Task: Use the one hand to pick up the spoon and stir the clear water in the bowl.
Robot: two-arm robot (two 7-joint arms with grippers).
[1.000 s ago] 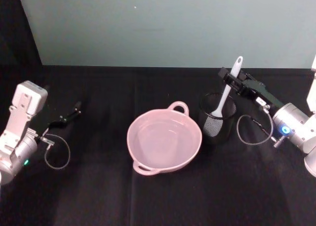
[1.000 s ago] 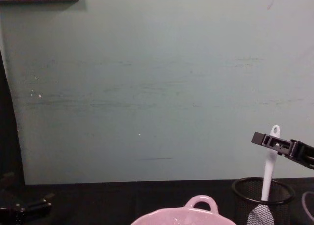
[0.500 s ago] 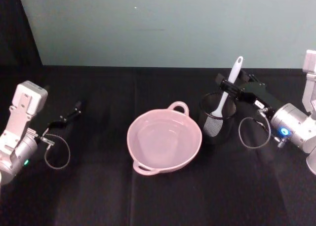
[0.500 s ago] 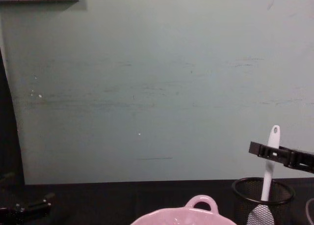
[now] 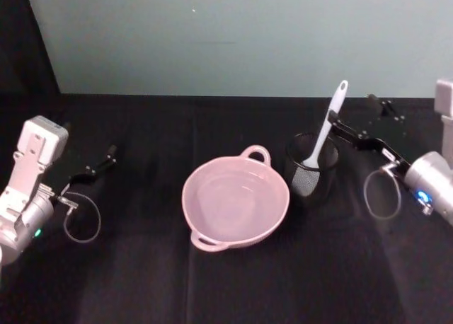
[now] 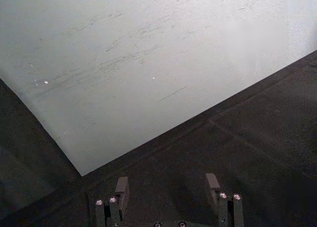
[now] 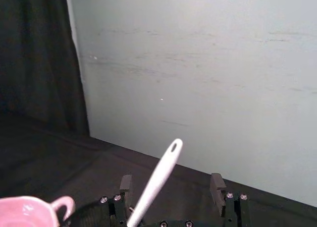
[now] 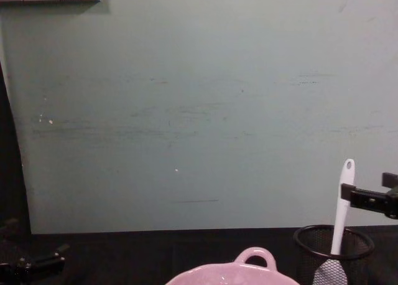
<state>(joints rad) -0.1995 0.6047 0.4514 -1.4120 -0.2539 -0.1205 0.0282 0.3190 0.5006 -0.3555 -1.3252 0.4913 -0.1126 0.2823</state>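
Observation:
The white spoon [image 5: 327, 129] stands tilted in a black wire-mesh cup [image 5: 312, 177], head down and handle tip up. My right gripper [image 5: 352, 112] is open just right of the handle, level with its upper part. In the right wrist view the spoon [image 7: 156, 180] rises in the gap of the right gripper [image 7: 171, 185], close to one finger [image 7: 126, 184]. In the chest view one fingertip [image 8: 348, 195] is right beside the spoon [image 8: 342, 201]; I cannot tell if they touch. The pink bowl [image 5: 283, 189] with clear water sits left of the cup.
My left gripper [image 5: 106, 158] rests open at the far left of the black table [image 5: 141, 281], also seen as the left gripper [image 6: 167, 186]. A pale green wall [image 8: 186, 111] runs behind the table. The bowl's loop handle [image 8: 255, 257] faces the wall.
My right arm has pulled back to the right and its fingers have spread wider. The spoon handle, earlier well inside the gripper, is now at its fingertips. Spoon, cup and bowl have not moved.

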